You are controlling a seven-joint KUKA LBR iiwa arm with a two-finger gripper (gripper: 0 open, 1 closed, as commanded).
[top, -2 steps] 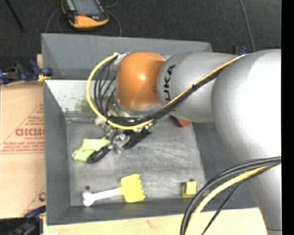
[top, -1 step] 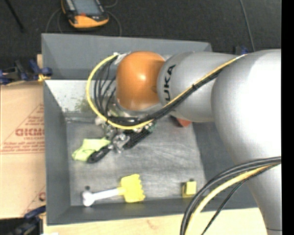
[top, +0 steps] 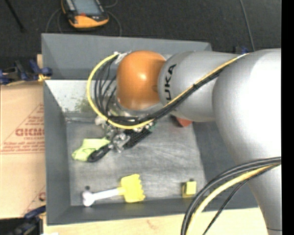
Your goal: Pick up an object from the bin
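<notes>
My gripper point(top: 120, 139) hangs low over the left middle of the bin, under the arm's orange cover. Just to its left lies a yellow-green flat thing point(top: 86, 148) with a black part at its right end, which reaches up to the gripper. I cannot tell whether the two touch. Nearer the front wall lies a yellow brush with a white handle point(top: 123, 190), well apart from the gripper.
A small yellow block point(top: 188, 188) sits at the front right of the bin. A bit of a red thing point(top: 184, 123) peeks out from under the arm at the right. The arm and its cables cover the bin's back half.
</notes>
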